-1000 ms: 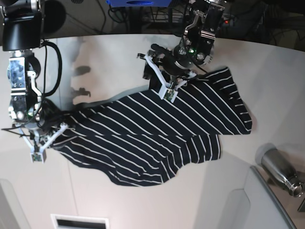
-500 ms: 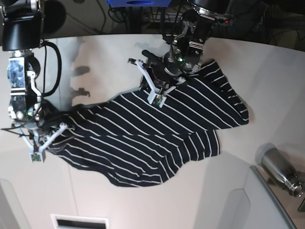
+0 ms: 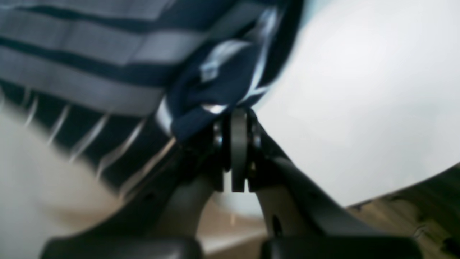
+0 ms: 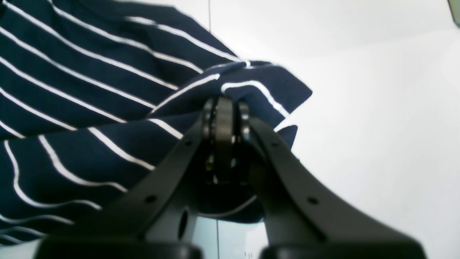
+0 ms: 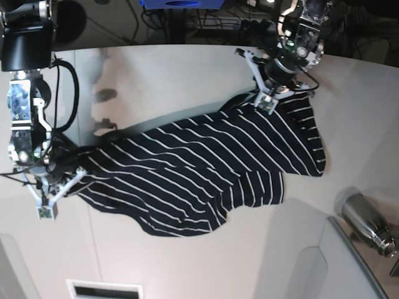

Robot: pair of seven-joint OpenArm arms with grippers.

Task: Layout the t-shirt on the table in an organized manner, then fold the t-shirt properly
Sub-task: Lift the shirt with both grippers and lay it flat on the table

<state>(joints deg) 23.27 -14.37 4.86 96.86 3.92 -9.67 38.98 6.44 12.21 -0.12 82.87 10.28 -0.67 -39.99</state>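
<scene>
Left claw (image 5: 267, 93) dragged t-shirt (image 5: 199, 168) corner rightward.

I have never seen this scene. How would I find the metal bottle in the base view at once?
Start from the big white table, where the dark striped t-shirt is spread. Go past the shirt toward the lower right corner of the view. There lies the metal bottle, the only shiny silver thing, apart from the cloth.

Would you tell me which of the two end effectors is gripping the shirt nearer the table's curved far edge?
The left end effector, at the t-shirt's far corner; the right end effector pinches the near one.
</scene>
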